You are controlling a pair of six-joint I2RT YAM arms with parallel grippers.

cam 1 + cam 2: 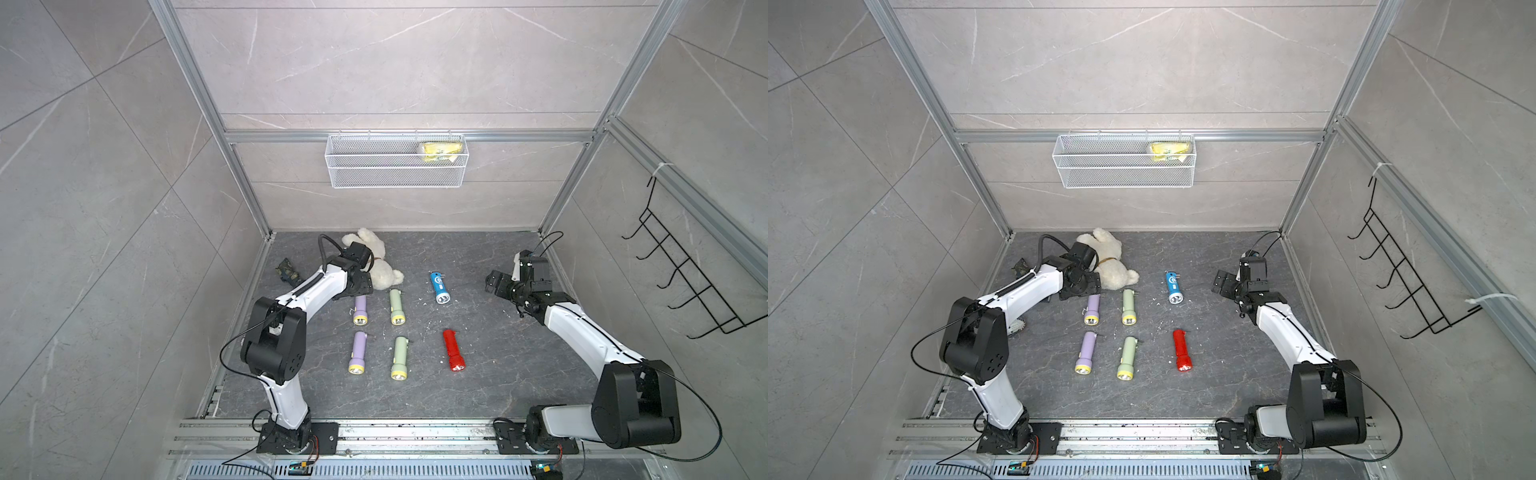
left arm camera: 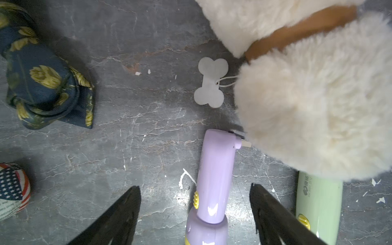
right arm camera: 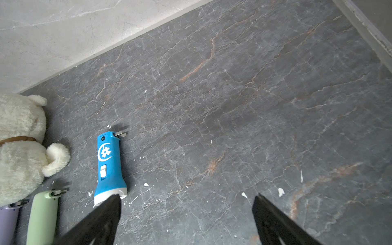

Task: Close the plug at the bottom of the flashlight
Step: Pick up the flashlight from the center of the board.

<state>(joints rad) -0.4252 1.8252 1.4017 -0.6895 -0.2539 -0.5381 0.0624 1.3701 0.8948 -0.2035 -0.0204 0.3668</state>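
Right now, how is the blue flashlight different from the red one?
The blue plastic flashlight has a white moon picture and pale head; the red plastic flashlight is plain red. Blue lies farther back, red nearer the front. Both lie flat, lenses facing front.

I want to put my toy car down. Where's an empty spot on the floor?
Bare floor lies between the blue flashlight and the right gripper, right of the red flashlight, and along the front rail. It's crowded by the plush dog, left gripper and far purple flashlight.
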